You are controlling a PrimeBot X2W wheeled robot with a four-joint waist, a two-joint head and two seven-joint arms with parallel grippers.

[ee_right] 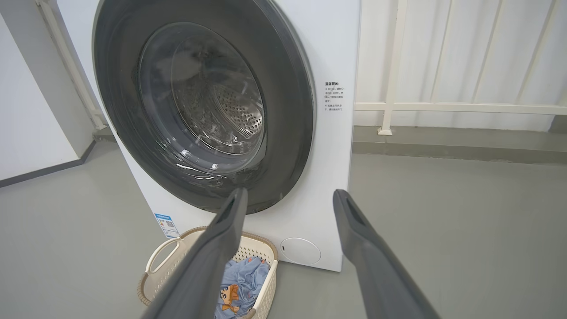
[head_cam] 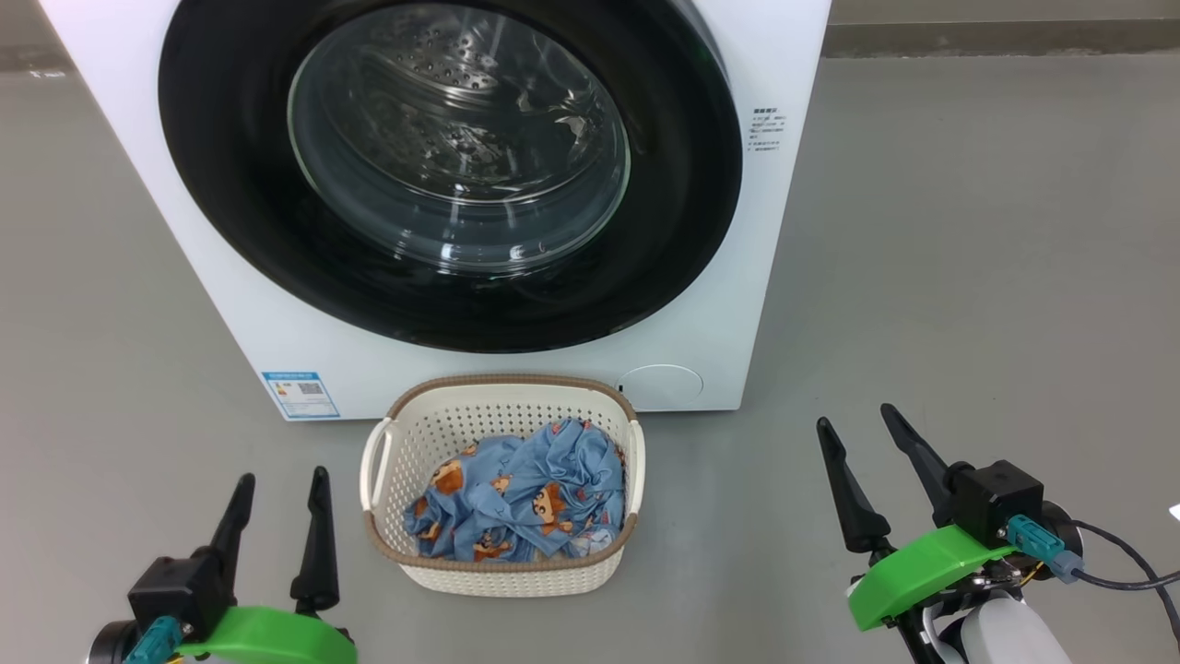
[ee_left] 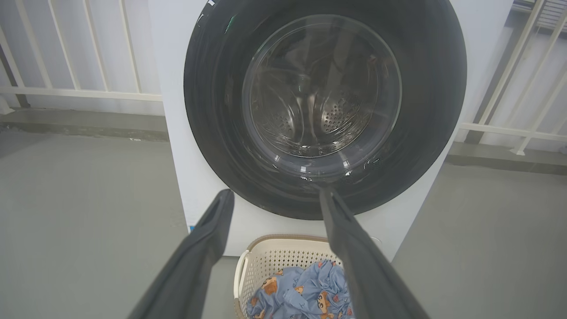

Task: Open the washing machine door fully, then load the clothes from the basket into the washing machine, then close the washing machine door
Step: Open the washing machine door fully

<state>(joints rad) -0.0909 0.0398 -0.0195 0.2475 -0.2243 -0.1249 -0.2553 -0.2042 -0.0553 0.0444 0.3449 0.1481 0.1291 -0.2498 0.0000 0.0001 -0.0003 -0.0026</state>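
The white washing machine point(head_cam: 765, 277) stands ahead with its round black-rimmed door point(head_cam: 230, 184) closed; the steel drum shows through the glass bowl point(head_cam: 458, 138). On the floor right before it sits the cream basket point(head_cam: 502, 392) holding the light blue clothes point(head_cam: 525, 498) with orange-brown figures. My left gripper point(head_cam: 281, 478) is open at the lower left, beside the basket. Off to the basket's right, my right gripper point(head_cam: 855, 417) is open too, nothing between its fingers. The door point(ee_left: 212, 110), basket point(ee_left: 266, 257) and clothes point(ee_left: 301, 292) also appear in the left wrist view, the door point(ee_right: 288, 110) and basket point(ee_right: 164, 257) in the right wrist view.
Grey floor point(head_cam: 968, 277) lies open to both sides of the machine. A white railing point(ee_right: 443, 106) runs behind it, with a low kerb point(ee_left: 79, 126) along the wall. A blue label point(head_cam: 300, 395) is stuck on the washer's lower left front.
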